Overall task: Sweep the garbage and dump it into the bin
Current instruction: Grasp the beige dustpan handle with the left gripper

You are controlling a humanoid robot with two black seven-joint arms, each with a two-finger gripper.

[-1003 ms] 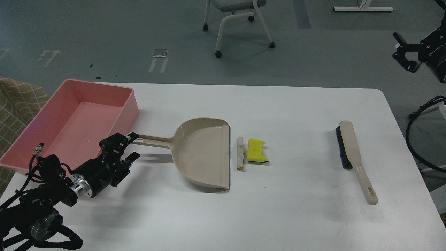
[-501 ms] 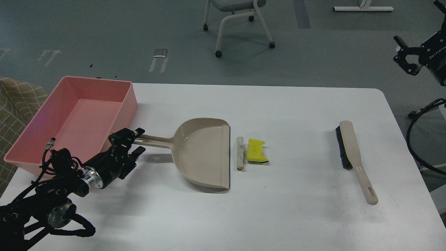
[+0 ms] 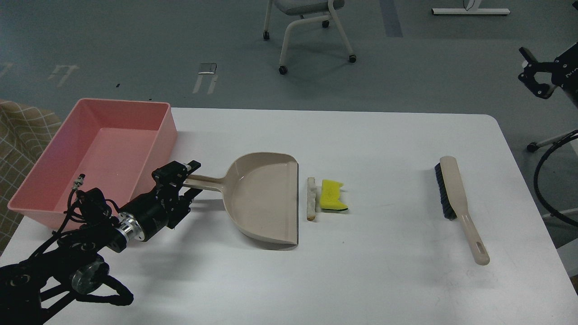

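The left gripper (image 3: 186, 179), fingers spread around the beige plastic dustpan's (image 3: 266, 198) handle but not clamped, could nudge it into the yellow sponge chunk (image 3: 333, 195) and thin beige stick (image 3: 311, 198) lying just beyond its lip.

Even, diffuse overhead light; sharp focus throughout.
Soft shadows are falling toward the viewer on the white bench (image 3: 361, 280), which is showing no glare.

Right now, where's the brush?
Head view: the brush lies flat on the table's right side, bristles facing left, handle toward the near edge. It sits well right of the sponge, with neither gripper near it.
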